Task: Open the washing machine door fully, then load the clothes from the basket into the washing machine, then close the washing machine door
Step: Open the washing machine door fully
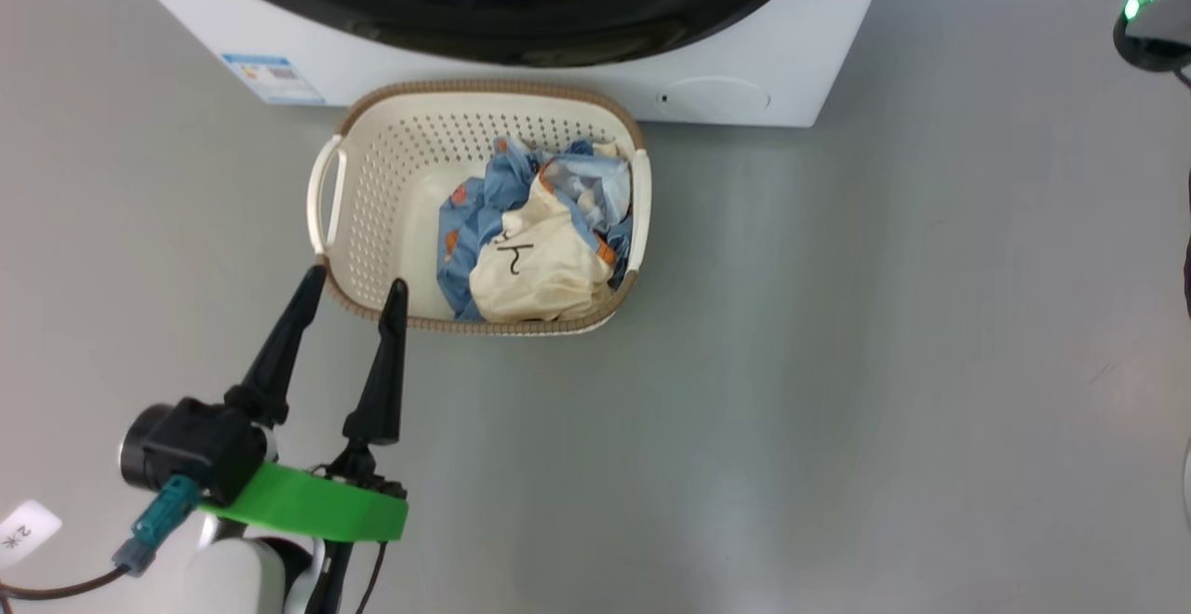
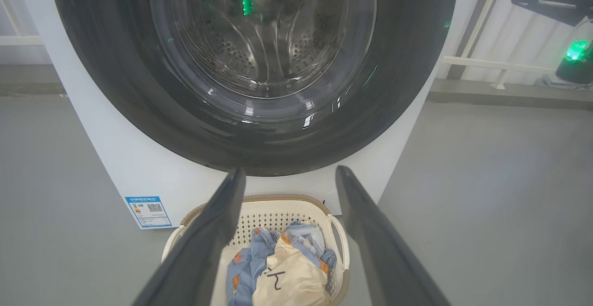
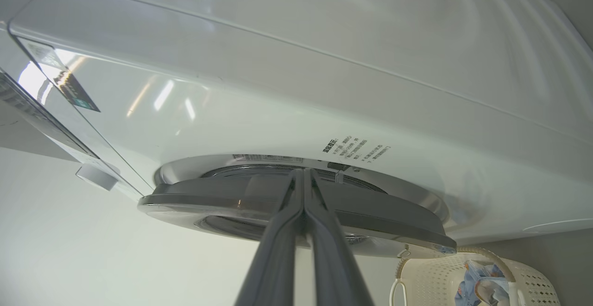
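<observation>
R gripper (image 3: 303, 173) at door (image 3: 208, 195) edge

There's one washing machine (image 1: 837, 56), one door (image 2: 116, 88), one blue label (image 1: 273, 77), one basket (image 1: 391, 177) with two handles (image 1: 323, 193), and at least two pieces inside: one blue garment (image 1: 465, 223), one cream garment (image 1: 535, 274).

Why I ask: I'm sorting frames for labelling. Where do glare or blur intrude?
Head view: even light, a pale sheen on the floor beside the basket, the clothes sharp. Left wrist view: green and white reflections on the washing machine door glass; the open left claw looks soft. Right wrist view: bright streaks glare on the white washing machine; the shut right claw is blurred.
</observation>
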